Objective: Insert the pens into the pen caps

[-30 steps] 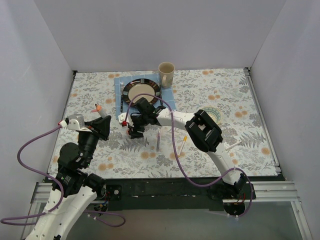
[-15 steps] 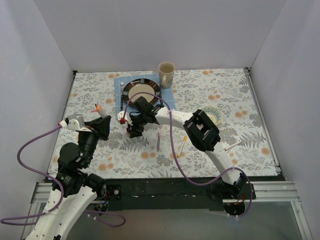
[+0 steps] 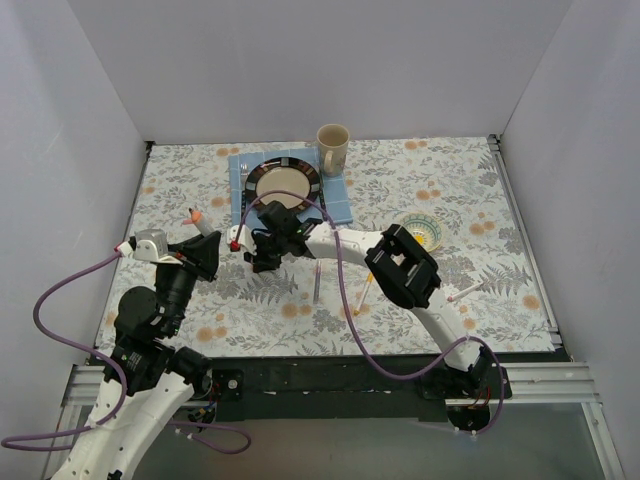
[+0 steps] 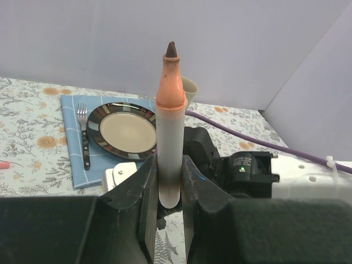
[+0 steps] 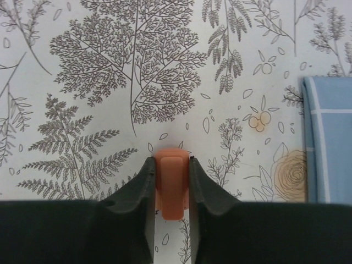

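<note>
Left wrist view shows the left gripper [image 4: 169,184] with its jaws pinching the orange pen [image 4: 170,132] low on the barrel. The pen stands upright with its dark tip on top. Over at the right gripper [image 5: 171,165], the jaws are squeezed on the orange cap [image 5: 171,192] above the flowered table [image 5: 82,55]. A purple pen [image 3: 317,281] and a yellow pen [image 3: 366,291] lie loose on the table nearby. Further back, a dark-rimmed plate [image 4: 96,124] sits on a blue mat [image 4: 69,159] with a fork [image 4: 82,115] beside it. A beige mug [image 3: 332,155] stands upright behind them; I can't tell what's in it.
</note>
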Motion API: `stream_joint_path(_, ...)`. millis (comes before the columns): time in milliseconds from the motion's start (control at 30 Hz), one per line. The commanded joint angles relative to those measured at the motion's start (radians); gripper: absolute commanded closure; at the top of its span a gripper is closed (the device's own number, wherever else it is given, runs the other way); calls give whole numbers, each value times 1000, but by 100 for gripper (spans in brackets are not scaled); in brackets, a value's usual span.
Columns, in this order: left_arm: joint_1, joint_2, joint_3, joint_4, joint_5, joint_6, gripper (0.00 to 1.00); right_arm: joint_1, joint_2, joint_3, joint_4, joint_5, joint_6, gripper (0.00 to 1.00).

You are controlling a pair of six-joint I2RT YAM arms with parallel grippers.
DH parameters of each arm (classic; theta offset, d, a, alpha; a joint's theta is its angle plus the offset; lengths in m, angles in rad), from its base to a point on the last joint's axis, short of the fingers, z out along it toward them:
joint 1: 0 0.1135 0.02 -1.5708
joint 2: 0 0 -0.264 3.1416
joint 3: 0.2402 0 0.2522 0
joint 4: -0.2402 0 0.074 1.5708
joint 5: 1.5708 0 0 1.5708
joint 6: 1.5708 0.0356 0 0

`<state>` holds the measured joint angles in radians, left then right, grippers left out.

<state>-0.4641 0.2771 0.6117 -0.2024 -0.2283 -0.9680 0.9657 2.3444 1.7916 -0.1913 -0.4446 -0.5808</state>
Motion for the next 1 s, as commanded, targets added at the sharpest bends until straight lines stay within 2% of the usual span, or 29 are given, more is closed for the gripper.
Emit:
stream_joint_path(0,-1,-1,-9,11,-5,-1,100,28,-29,-187,4,233,86,86)
stream_joint_path(100,-1,20,-1,9,7,-15,100,28,-115,-320,85,297,160,99)
stream_joint_path(300,-1,158,63,-63,87,-81,100,25,-290,-492,159,400,338,99)
stream_joint_path(467,-1,249,56,-86,165,-158,100,4,-370,-423,61,419,499,99)
stream_joint_path(667,-1,269,-7,-78,227,-215,100,-77,-496,-388,35,480,700,99)
stream_joint_path(700,-1,272,-16,-62,265,-224,100,-106,-514,-383,27,478,764,99)
stream_joint_path(967,-2,333,-154,142,466,-330,100,-130,-671,-299,38,527,927,99)
